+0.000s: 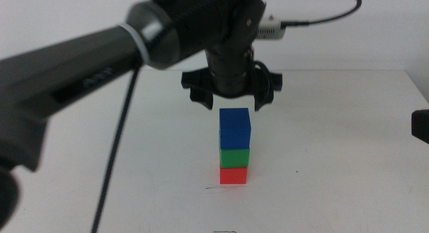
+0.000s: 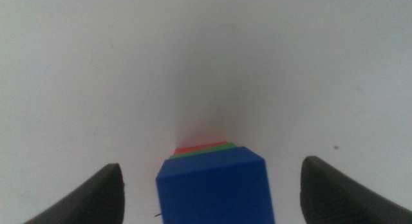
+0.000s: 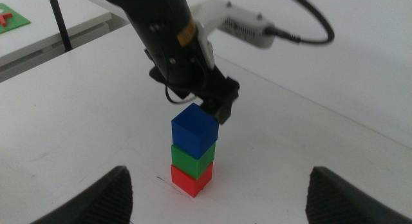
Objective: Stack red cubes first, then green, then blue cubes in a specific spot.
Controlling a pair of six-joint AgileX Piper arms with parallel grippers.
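Note:
A stack of three cubes stands on the white table: the red cube (image 1: 233, 175) at the bottom, the green cube (image 1: 234, 157) on it, the blue cube (image 1: 234, 128) on top. A thin dark line (image 1: 216, 187) marks the spot at the stack's foot. My left gripper (image 1: 230, 98) hovers just above the blue cube, open and empty, jaws apart on either side. The stack also shows in the left wrist view (image 2: 215, 188) and the right wrist view (image 3: 193, 134). My right gripper (image 3: 219, 198) is open, back from the stack, at the table's right edge (image 1: 421, 126).
The left arm (image 1: 74, 72) and its black cable (image 1: 114, 159) cross the left half of the table. A white table edge with a green mat (image 3: 9, 18) shows far off in the right wrist view.

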